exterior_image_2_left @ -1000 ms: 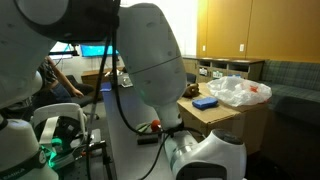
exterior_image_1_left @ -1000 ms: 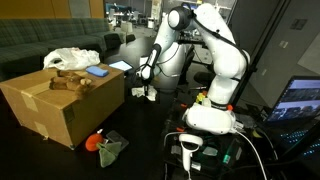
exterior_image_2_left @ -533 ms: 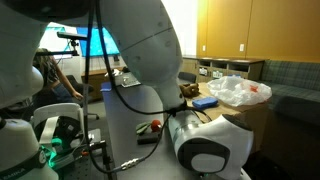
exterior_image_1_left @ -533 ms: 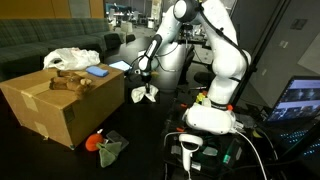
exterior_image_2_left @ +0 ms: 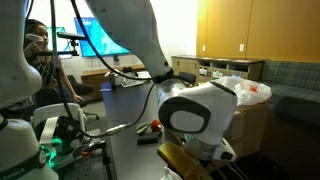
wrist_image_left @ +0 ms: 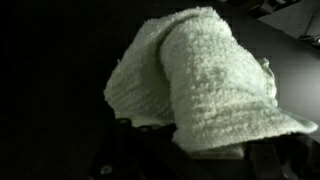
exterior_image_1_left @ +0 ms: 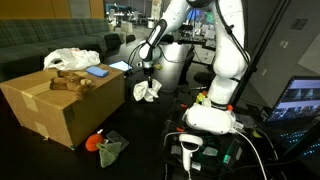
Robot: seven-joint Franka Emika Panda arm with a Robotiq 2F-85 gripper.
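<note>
A white terry cloth (exterior_image_1_left: 147, 92) hangs bunched from my gripper (exterior_image_1_left: 147, 79), which is shut on its top, just right of the cardboard box (exterior_image_1_left: 60, 105). In the wrist view the cloth (wrist_image_left: 200, 80) fills most of the picture, draped in thick folds over a dark surface. The gripper (wrist_image_left: 195, 158) comes in from the bottom edge there, its dark fingers (wrist_image_left: 130, 155) mostly lost in shadow under the cloth. In an exterior view the white arm (exterior_image_2_left: 195, 105) blocks the middle, hiding most of the gripper and cloth.
On the box lie a white plastic bag (exterior_image_1_left: 70, 58), a blue flat item (exterior_image_1_left: 98, 71) and brown objects (exterior_image_1_left: 70, 82). An orange object (exterior_image_1_left: 97, 141) and a greenish rag (exterior_image_1_left: 112, 148) lie below it. A lit laptop screen (exterior_image_1_left: 300, 98) stands right. A person (exterior_image_2_left: 35, 40) sits behind.
The jaws have closed on the white cloth. The arm has risen and carried the cloth a little up and to the right, away from the box.
</note>
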